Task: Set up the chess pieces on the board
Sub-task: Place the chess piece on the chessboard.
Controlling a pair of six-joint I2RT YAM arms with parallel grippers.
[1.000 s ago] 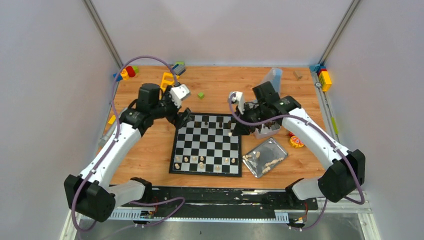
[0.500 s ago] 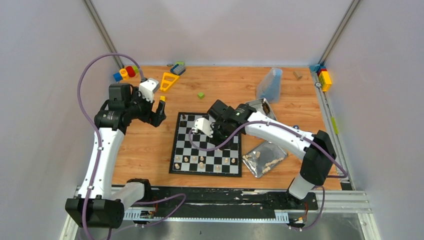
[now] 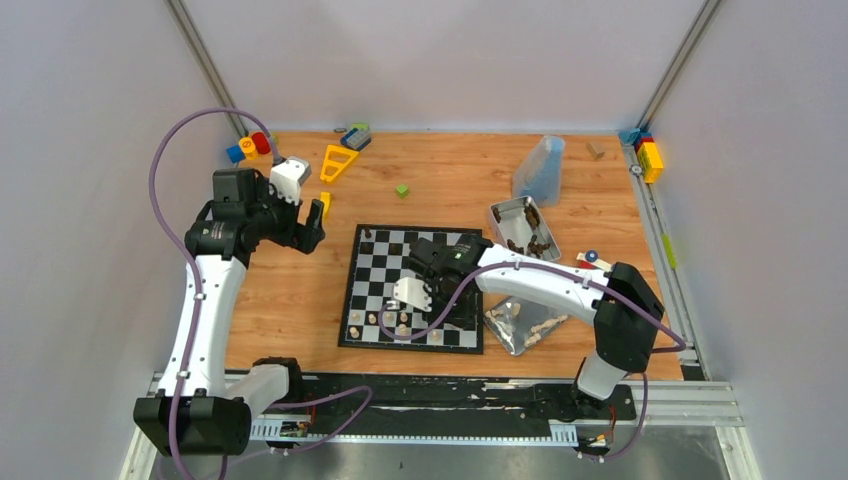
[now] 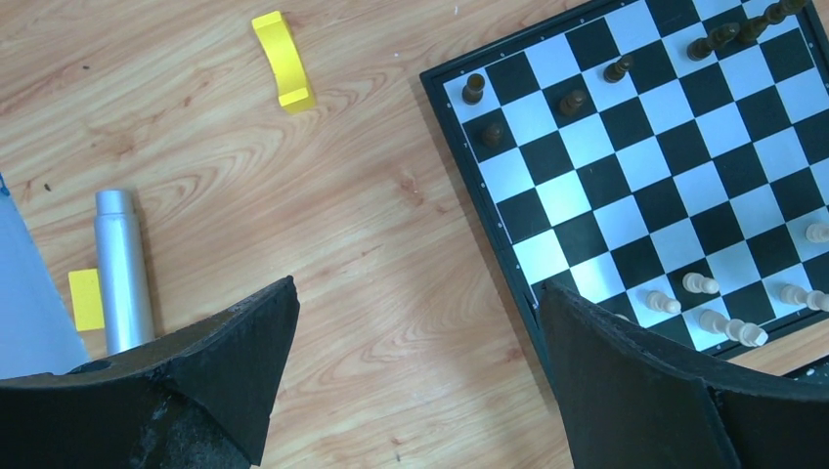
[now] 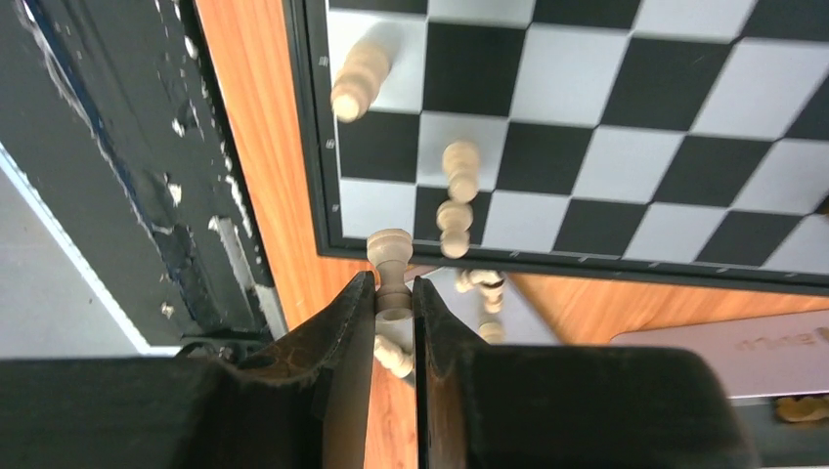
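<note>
My right pincer (image 5: pixel 393 293) is closed down tight on a cream chess piece (image 5: pixel 389 256), gripping its stem. It hangs over the near right corner of the board (image 5: pixel 626 88), close to the cream pieces (image 5: pixel 458 186) standing in the nearest rows. My left pincer (image 4: pixel 418 293) gapes fully wide with nothing in it, above bare tabletop (image 4: pixel 323 225) just left of the board. A few dark pieces (image 4: pixel 572 101) stand along the board's far rows.
</note>
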